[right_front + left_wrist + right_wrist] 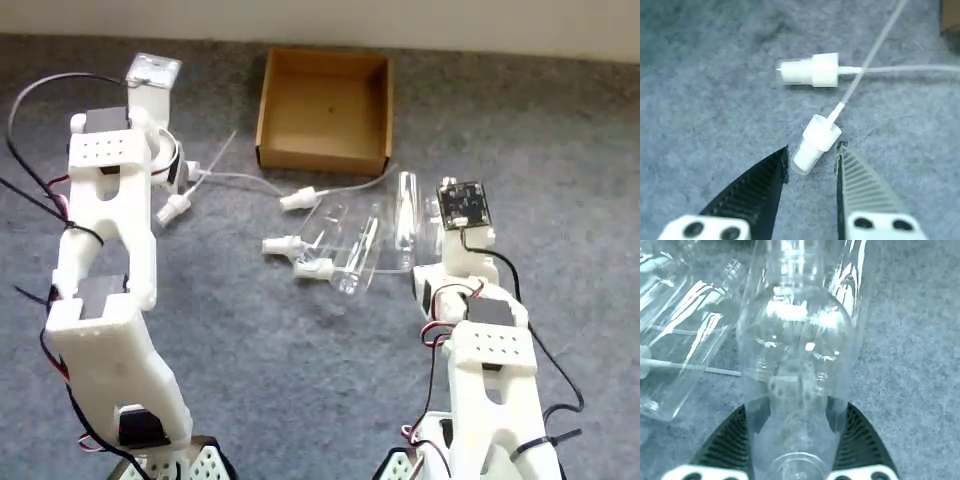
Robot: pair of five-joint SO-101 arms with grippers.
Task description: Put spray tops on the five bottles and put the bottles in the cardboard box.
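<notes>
Cardboard box (325, 110) at rear centre of carpet (250, 380). The bottles (355, 250) lie just in front of it, to the right. 2 spray tops (172, 208) lie well left of them.

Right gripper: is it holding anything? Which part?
Yes. The right gripper has a clear bottle between its fingers, gripped across the lower body near what looks like the base end.

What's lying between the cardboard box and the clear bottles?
A loose spray top lies on the carpet between the cardboard box and the clear bottles, seen in the high view.
</notes>
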